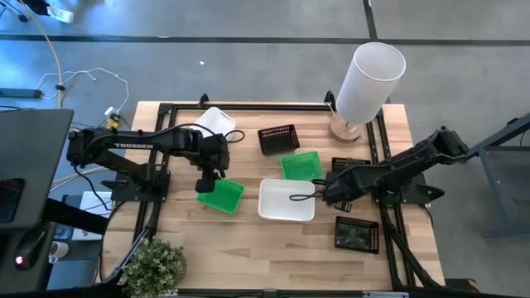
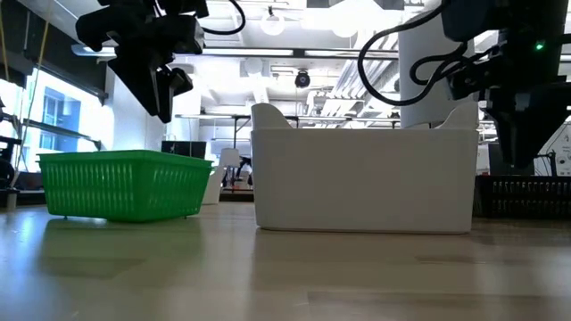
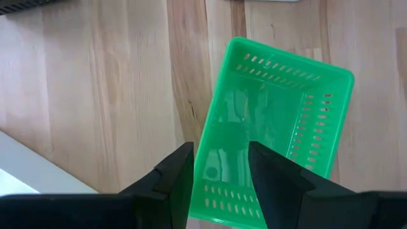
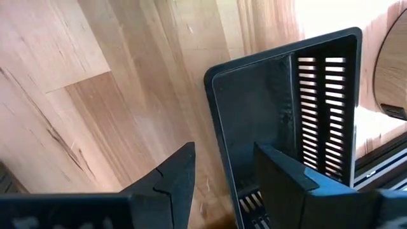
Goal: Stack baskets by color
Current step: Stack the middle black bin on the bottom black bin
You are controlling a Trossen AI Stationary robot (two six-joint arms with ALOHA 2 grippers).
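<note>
No finished colour stack is seen: beside the central white basket (image 1: 286, 201), baskets apparently lie scattered, while the left gripper (image 3: 219, 175) and right gripper (image 4: 224, 172) are held apart, empty.

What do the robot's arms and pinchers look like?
Both arms are dark, jointed and slim. The left arm has white letters on its side, and black cables loop along both. Each tool, left tool and right tool, ends in two flat black wedge-shaped fingers.
</note>
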